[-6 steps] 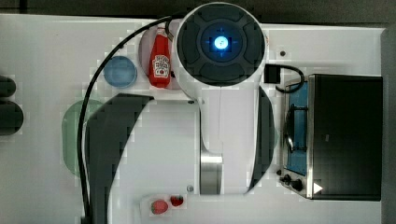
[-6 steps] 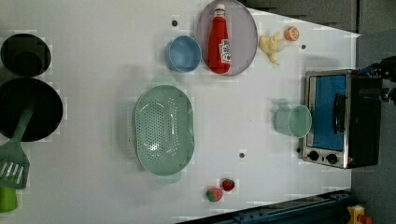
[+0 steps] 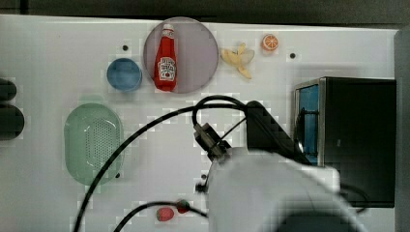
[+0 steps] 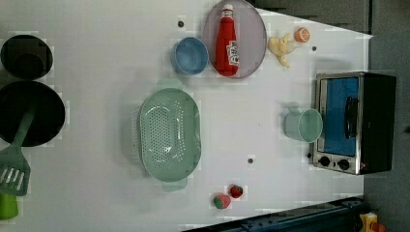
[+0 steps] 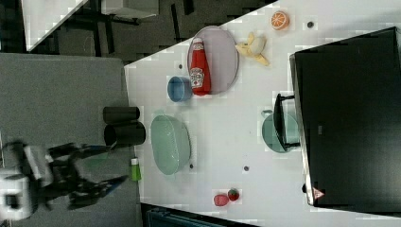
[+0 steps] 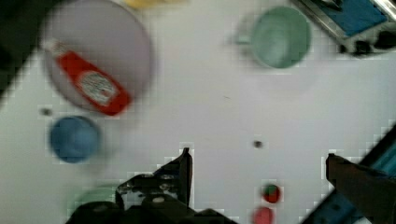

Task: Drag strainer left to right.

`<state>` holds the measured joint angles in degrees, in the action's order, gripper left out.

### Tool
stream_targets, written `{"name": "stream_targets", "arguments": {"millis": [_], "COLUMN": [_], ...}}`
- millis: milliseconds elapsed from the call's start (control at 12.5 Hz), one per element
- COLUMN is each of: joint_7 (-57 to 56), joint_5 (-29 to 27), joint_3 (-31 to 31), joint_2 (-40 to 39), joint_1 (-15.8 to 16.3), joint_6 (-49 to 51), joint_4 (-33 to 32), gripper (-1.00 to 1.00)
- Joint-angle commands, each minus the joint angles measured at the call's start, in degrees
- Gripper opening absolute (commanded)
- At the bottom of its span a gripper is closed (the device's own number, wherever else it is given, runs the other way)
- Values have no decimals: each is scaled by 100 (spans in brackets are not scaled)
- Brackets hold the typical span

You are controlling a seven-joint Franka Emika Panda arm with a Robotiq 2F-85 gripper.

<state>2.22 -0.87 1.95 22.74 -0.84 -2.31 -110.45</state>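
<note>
Strainer (image 4: 169, 133) sits on the white surface (image 4: 96, 48), just beside the blue bowl (image 4: 189, 55) and well apart from the toaster oven (image 4: 353, 123). Beyond the bowl, a ketchup bottle (image 4: 227, 41) lies on a plate (image 4: 254, 34). End effector (image 6: 257, 172) hangs above, spread wide, holding nothing.

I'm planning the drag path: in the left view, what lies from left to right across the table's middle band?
Black pan → strainer → teal mug → toaster oven. The table between strainer and mug is bare.
</note>
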Motion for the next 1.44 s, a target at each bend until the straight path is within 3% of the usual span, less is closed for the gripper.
{"name": "stream_targets", "arguments": {"millis": [80, 480, 880, 1120, 1440], "joint_7": [401, 2558, 5466, 6766, 7242], "joint_5": [69, 65, 69, 142, 269], "joint_3": [-564, -1982, -3243, -3566, -3576], "joint_2": [-568, -1281, -2218, -2880, -3877], "joint_1": [229, 397, 414, 431, 459], "joint_6": [91, -90, -1395, -2254, -3487], "joint_4": [51, 51, -81, -400, -835], "gripper": [100, 100, 100, 100, 100]}}
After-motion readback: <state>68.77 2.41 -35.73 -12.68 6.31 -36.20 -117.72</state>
